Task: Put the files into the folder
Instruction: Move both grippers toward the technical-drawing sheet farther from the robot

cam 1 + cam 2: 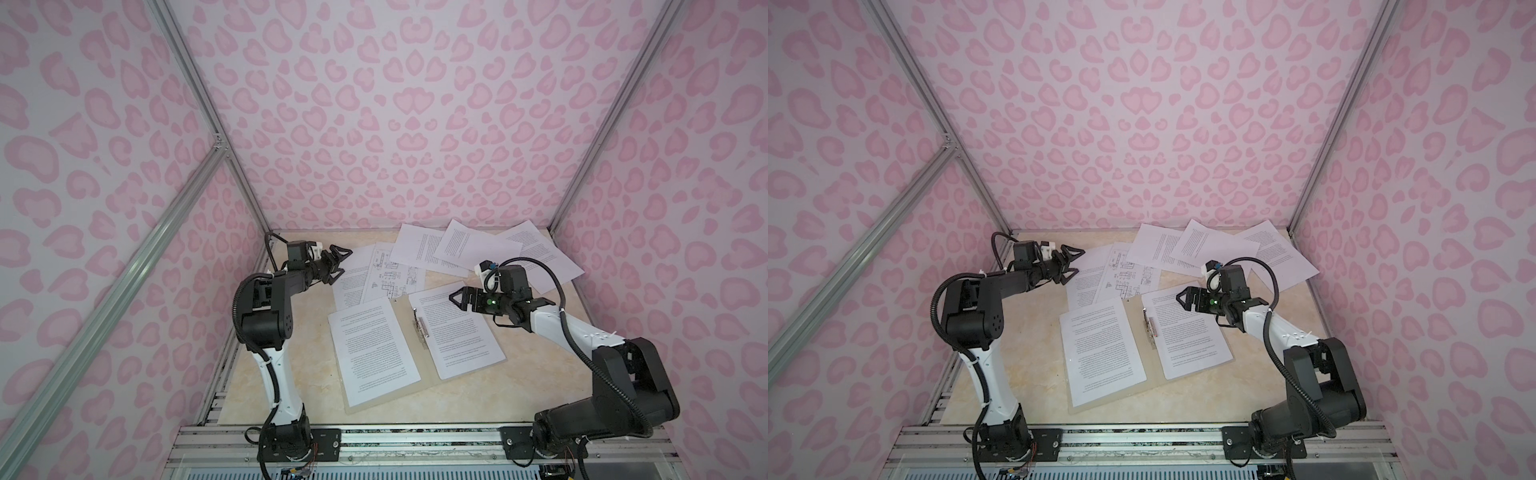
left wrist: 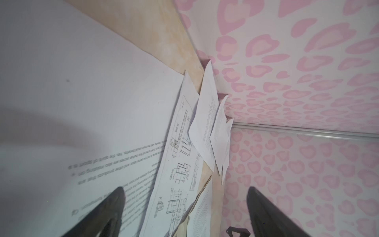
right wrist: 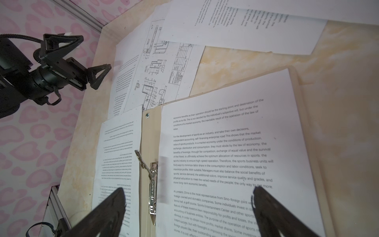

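Mid-surface, folder, both top views: the folder (image 1: 426,365) lies open and flat, with a left-leaf sheet (image 1: 374,349) and a right-leaf sheet (image 1: 457,332) on it and the metal clip (image 1: 420,328) bare between them. I judge it is spread so that loose pages can be laid straight in.
Loose files, a top view: the drawing sheet (image 1: 1127,276) and the loose text sheets (image 1: 1163,245) overlap at the far end of the surface (image 1: 1038,374), outside the folder. How many lie underneath is hard to count.
Left arm, both top views: the left gripper (image 1: 347,262) hangs spread and empty by the far left corner of the loose pile, probably lining up a pick.
Right arm, both top views: the right gripper (image 1: 457,298) hovers over the right leaf's far corner, released and holding nothing. One finger hides the other.
Left wrist view: the fingers (image 2: 106,211) are wide apart with nothing between them. A text page lies close below, blurred, and the drawing sheet overlaps its edge. Contact with the paper cannot be told.
Right wrist view: the fingers (image 3: 110,209) are parted above the spine and clip. Print on the right-leaf sheet is legible, and the folder's near end is cut off.
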Robot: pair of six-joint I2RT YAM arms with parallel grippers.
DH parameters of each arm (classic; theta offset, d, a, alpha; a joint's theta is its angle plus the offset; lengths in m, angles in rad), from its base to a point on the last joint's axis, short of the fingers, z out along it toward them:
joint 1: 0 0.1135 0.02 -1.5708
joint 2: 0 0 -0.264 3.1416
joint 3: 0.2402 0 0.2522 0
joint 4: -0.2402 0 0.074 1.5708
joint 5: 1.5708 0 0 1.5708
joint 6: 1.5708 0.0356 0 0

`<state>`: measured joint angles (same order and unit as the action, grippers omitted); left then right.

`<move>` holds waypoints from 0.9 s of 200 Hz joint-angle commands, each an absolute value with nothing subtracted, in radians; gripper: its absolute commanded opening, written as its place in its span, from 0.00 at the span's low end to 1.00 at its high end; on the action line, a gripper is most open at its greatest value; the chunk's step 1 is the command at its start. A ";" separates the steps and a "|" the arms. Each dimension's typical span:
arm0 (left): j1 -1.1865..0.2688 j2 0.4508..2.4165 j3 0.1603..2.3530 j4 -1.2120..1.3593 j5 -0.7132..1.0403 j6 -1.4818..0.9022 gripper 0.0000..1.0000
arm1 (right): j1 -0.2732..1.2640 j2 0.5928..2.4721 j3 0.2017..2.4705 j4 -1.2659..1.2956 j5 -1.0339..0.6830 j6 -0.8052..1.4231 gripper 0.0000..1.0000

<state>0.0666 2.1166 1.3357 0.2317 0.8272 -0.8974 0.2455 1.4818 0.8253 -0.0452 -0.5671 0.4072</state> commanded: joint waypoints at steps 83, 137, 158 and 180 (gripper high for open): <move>0.077 2.126 1.505 -0.299 0.532 -0.537 0.90 | 0.359 1.989 1.437 -0.254 -0.436 0.314 0.85; 0.074 2.211 1.568 -0.367 0.559 -0.509 0.88 | 0.379 2.203 1.665 -0.316 -0.460 0.338 0.82; 0.073 2.195 1.553 -0.385 0.497 -0.515 0.86 | 0.384 2.243 1.681 -0.318 -0.463 0.358 0.81; 0.074 2.189 1.549 -0.393 0.499 -0.523 0.86 | 0.387 2.278 1.697 -0.327 -0.467 0.373 0.81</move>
<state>0.0723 2.1880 1.5543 -0.3050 0.5461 -0.5259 0.3840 2.2429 1.6794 -0.2993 -0.4538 0.3489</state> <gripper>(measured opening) 0.865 0.811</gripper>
